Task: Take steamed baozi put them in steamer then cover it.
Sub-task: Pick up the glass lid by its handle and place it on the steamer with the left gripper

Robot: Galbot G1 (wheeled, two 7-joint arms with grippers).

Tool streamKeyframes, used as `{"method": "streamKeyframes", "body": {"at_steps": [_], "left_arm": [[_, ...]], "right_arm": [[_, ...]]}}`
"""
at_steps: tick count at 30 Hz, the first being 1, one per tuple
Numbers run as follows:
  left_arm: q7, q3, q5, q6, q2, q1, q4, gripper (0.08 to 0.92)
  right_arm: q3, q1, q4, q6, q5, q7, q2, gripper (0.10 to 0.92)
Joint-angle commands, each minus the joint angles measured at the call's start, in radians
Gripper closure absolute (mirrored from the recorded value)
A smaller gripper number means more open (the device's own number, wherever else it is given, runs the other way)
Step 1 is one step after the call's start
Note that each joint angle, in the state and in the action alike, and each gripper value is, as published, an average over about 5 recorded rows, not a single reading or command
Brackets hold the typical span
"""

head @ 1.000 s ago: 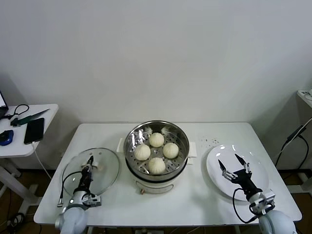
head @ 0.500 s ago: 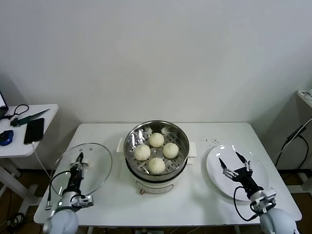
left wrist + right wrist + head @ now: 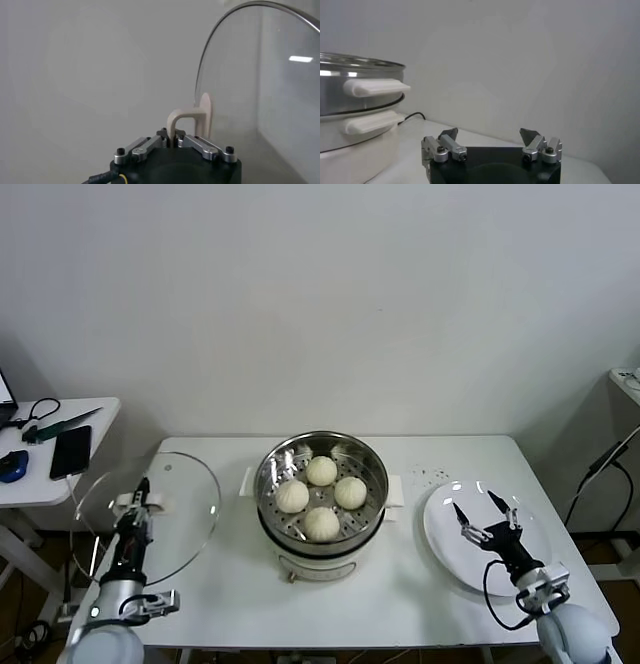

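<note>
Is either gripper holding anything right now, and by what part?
The left gripper holds the glass lid by its handle. The right gripper is open and empty above the plate.

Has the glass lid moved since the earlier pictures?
Yes. The left gripper has lifted the glass lid and carried it left, away from the steamer.

In the left wrist view the round clear glass lid (image 3: 260, 75) ran off the picture's edge, so only part of its rim showed. In the right wrist view the shiny stainless-steel steamer on its white base (image 3: 355, 115) was cut off, its inside hidden. The flat white plate (image 3: 450, 514) lay partly behind the right gripper (image 3: 487, 517).
</note>
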Motion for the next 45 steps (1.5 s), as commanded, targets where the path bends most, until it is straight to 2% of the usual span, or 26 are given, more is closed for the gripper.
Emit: {"method": "streamKeyframes", "body": {"at_steps": [1,6,10,16,21,32,45], "left_arm": [[0.116,0.223,-0.002,0.333,0.233,-0.007,-0.233,0.848],[0.212,0.417,0.011,0.473,0.331,-0.172,-0.233,0.848],[0.304,0.541,0.036,0.523,0.334,-0.287,-0.222,0.848],[0.458,0.664,0.147,0.549,0.208,-0.416,-0.187,0.848],[0.52,0.77,0.224,0.563,0.115,-0.504,-0.134,0.848],[0.554,0.895,0.272,0.595,-0.062,-0.618,0.013,0.848],[0.541,0.948,0.288,0.608,-0.168,-0.63,0.144,0.848]], "right_arm": [[-0.017,0.033,-0.022,-0.002,-0.004,0.004,-0.019,0.203],[-0.032,0.056,-0.037,-0.004,-0.008,0.011,-0.032,0.203],[-0.043,0.07,-0.047,-0.005,-0.014,0.015,-0.036,0.203],[-0.06,0.085,-0.056,-0.005,-0.029,0.023,-0.027,0.203],[-0.071,0.091,-0.056,-0.007,-0.038,0.031,-0.024,0.203],[-0.055,0.082,-0.066,-0.005,-0.051,0.036,-0.014,0.203],[-0.03,0.074,-0.075,0.001,-0.056,0.035,-0.014,0.203]]}}
